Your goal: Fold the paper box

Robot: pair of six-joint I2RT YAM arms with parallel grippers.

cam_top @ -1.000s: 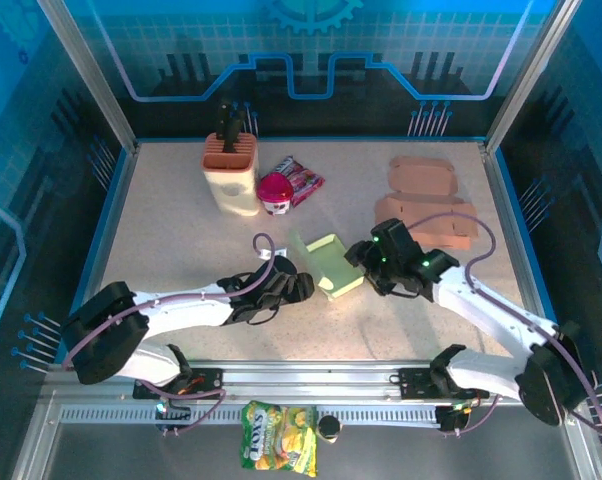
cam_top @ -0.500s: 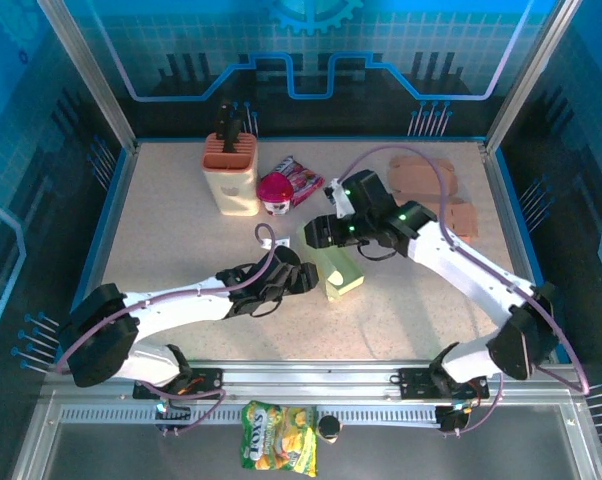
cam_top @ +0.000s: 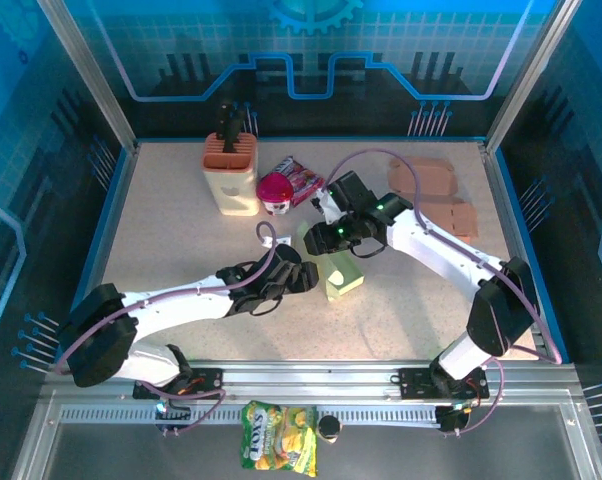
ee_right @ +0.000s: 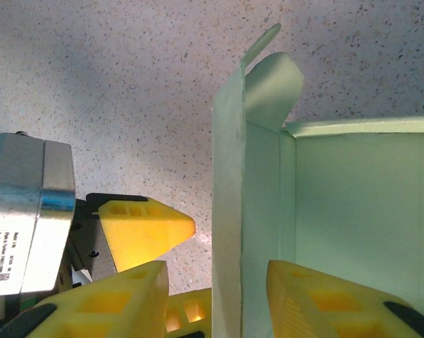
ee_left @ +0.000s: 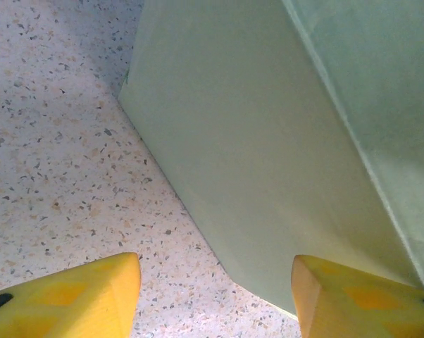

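Note:
The pale green paper box (cam_top: 343,279) stands partly folded at mid-table, with one side wall upright and a rounded flap (ee_right: 272,84) at its near end. My left gripper (cam_top: 303,281) is open just left of the box; in its wrist view its fingertips (ee_left: 92,296) frame the box's outer wall (ee_left: 268,141) and bare table. My right gripper (cam_top: 319,240) reaches in from behind. It is open and straddles the upright wall (ee_right: 226,211), one finger (ee_right: 325,303) inside the box and one outside, with a gap on each side. The left gripper's fingertip (ee_right: 145,227) shows beside it.
A beige knife block (cam_top: 231,172), a red-lidded cup (cam_top: 275,192) and a snack packet (cam_top: 303,178) stand at the back left. Flat brown cardboard blanks (cam_top: 433,195) lie at the back right. A yellow snack bag (cam_top: 279,450) sits below the rail.
The right arm swung from the box's right side to behind it and rose over the left wall, its jaws narrowing. The box shifted slightly. The left gripper barely moved.

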